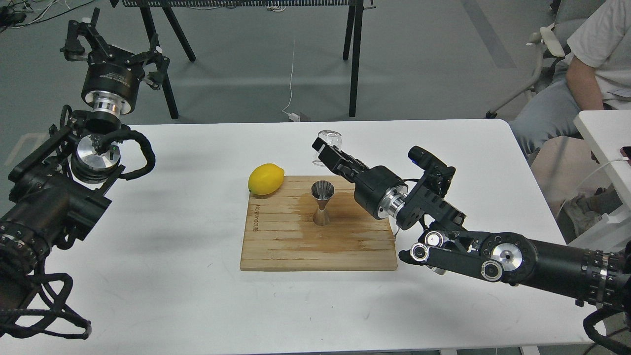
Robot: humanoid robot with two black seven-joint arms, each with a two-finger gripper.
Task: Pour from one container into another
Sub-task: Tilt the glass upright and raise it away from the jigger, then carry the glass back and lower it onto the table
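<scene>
The clear glass beaker (330, 136) is held in the air by my right gripper, well above the white table (162, 276). My right gripper (323, 148) reaches in from the right and is at the beaker. Its dark fingers overlap the beaker's lower part, so I cannot separate them or see the grip. The steel jigger (322, 203) stands upright in the middle of the board, in front of and below that gripper. My left gripper (116, 52) is held high at the far left, away from everything, open and empty.
A yellow lemon (266, 179) rests on the board's far left corner. A wet stain darkens the wood around the jigger. A seated person (586, 74) and a second white table (604, 133) are at the right. Black table legs (354, 59) stand behind.
</scene>
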